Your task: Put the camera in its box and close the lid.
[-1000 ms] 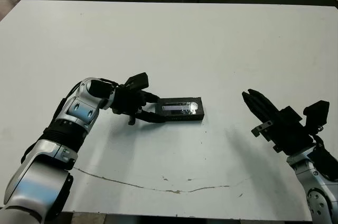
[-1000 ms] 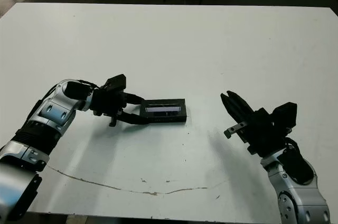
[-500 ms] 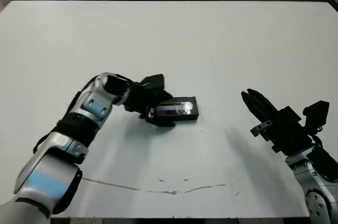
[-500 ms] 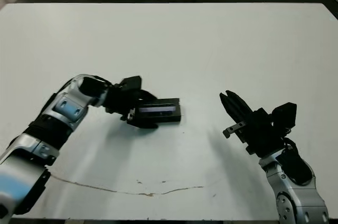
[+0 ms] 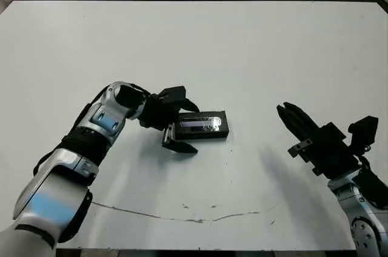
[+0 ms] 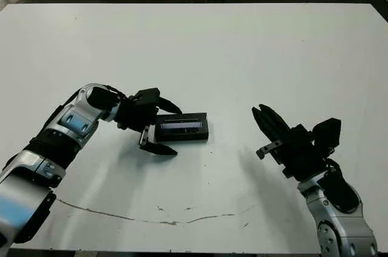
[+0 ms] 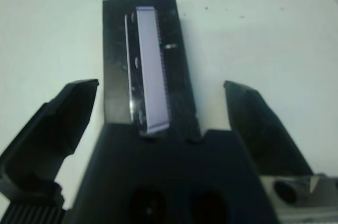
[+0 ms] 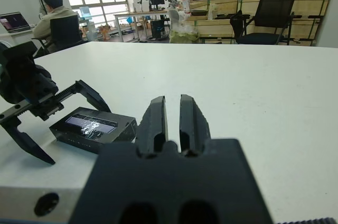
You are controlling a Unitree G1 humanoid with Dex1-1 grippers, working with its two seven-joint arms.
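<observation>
- Here, the box (image 5: 203, 125) lies flat near the middle of the white table (image 5: 242, 45), with the lid (image 7: 145, 68) on it – silvery window strip facing up.
- The camera cannot be seen.
- The left gripper (image 5: 182, 126) sits just at the box's left end, fingers spread wide and grasping nothing.
- The right gripper (image 5: 290, 117) hovers well apart on the right – its fingers (image 8: 156, 118) pressed together, empty.

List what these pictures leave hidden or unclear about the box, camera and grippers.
- Camera: no view shows it; the lid covers the box.
- Lid fully seated: too small in head views, blurred in left wrist view.
- Left gripper body hides the box's near end in its wrist view.
</observation>
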